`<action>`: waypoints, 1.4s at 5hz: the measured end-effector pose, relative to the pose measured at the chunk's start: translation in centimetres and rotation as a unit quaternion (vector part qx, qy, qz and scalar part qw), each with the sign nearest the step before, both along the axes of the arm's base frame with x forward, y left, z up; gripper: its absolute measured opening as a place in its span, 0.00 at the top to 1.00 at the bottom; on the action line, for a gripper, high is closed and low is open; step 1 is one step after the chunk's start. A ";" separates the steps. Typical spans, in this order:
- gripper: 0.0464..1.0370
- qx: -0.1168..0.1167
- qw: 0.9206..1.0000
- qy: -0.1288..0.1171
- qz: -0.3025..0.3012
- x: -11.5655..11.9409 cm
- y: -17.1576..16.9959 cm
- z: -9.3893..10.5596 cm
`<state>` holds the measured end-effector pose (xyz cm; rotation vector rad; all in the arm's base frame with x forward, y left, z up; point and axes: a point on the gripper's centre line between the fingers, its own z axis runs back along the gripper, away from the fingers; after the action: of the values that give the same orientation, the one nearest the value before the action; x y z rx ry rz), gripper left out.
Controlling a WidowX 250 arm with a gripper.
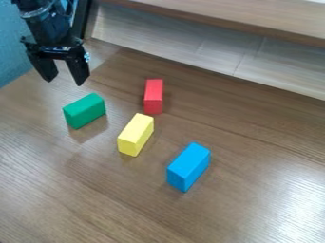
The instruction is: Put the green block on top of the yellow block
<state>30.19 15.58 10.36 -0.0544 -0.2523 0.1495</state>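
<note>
One gripper (64, 81), spread and empty, hung near green block (84, 111); one yellow block (136, 135), narrow-topped, where off-centre release risked tipping green block off

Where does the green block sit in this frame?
In the camera view, the green block lies left of the yellow block, just below the gripper.

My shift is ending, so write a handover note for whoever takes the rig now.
Gripper: open, holding nothing, raised at the upper left.
Green block: on the table, left of the yellow block in the view.
Done: no stacking yet; nothing sits on the yellow block.
Left: grasp green, set it on yellow, release.
</note>
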 end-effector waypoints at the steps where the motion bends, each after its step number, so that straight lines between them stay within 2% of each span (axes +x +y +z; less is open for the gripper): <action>1: 0.04 0.001 0.998 -0.022 -0.062 0.2 0.3 -1.3; 2: 0.04 0.000 0.997 -0.008 -0.078 0.5 0.3 -3.1; 3: 0.04 0.008 0.996 0.019 -0.091 1.0 -0.6 -5.0; 4: 0.04 0.013 0.995 0.026 -0.096 1.4 -1.2 -5.7; 5: 0.08 0.022 0.995 0.027 -0.098 2.0 -2.1 -5.9; 6: 0.37 0.033 0.996 0.020 -0.077 2.6 -2.2 -5.8; 7: 0.48 0.030 0.998 0.021 -0.058 2.5 -2.2 -5.8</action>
<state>32.73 13.42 4.52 -0.0059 -0.2110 0.0271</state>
